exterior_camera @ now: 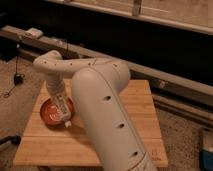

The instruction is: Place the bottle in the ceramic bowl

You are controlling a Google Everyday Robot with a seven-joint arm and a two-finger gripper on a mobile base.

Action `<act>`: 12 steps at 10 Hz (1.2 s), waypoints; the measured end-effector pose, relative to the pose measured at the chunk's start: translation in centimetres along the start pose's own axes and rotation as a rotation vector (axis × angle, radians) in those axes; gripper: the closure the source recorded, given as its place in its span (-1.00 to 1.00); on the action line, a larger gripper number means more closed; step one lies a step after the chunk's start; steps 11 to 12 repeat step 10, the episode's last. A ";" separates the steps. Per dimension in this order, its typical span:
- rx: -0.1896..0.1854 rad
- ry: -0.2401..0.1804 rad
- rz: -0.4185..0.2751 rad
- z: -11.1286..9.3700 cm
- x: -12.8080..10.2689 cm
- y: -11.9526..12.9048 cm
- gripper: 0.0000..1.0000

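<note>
Bent white arm (100,100), gripper (59,97) low at its left end.

Arm (100,100): smooth matt off-white plastic shell with small dark holes. Gripper (59,97) over the bowl, same pale finish. Bottle (62,107) just below the fingers: white plastic, darker label. Ceramic bowl (50,111) under them: glossy orange-red glaze. Table (135,107): light wood planks, matt, visible grain.
</note>
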 end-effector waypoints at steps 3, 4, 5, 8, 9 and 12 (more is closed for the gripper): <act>-0.010 -0.026 -0.008 0.5 -0.5 0.9 -0.60; -0.020 -0.056 -0.008 0.0 -0.7 1.3 -0.60; -0.036 -0.085 -0.005 -0.9 -0.8 1.5 -0.60; -0.041 -0.096 -0.003 -1.2 -0.8 1.5 -0.60; -0.042 -0.095 -0.005 -1.2 -0.7 1.6 -0.60; -0.042 -0.095 -0.004 -1.2 -0.7 1.6 -0.60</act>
